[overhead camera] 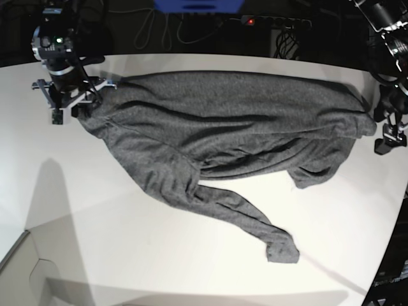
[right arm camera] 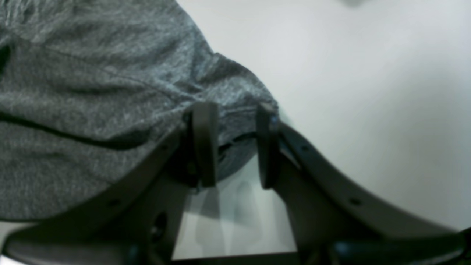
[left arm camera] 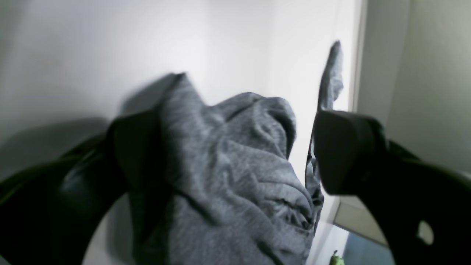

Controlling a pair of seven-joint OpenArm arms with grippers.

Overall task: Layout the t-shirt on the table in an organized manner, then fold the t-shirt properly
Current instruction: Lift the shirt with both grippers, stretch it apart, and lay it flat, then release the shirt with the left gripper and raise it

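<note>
The dark grey t-shirt (overhead camera: 223,121) lies stretched across the white table (overhead camera: 127,255), with one sleeve (overhead camera: 255,223) trailing toward the front. At the shirt's left end in the base view, my right gripper (overhead camera: 80,105) is partly open above a bunched edge. The right wrist view shows that t-shirt (right arm camera: 92,92) fold beneath the right gripper (right arm camera: 235,121), which is well above the table (right arm camera: 368,92). At the far right, my left gripper (overhead camera: 386,137) stands beside the shirt's other end. In the left wrist view the left gripper (left arm camera: 239,147) is wide open, with a t-shirt (left arm camera: 228,176) hump between the fingers (left arm camera: 342,151).
Dark cables and a power strip (overhead camera: 274,22) run behind the table's back edge. The table's curved edge (overhead camera: 382,255) falls away at the right, close to the left arm. In the left wrist view that table edge (left arm camera: 353,73) passes just beyond the gripper.
</note>
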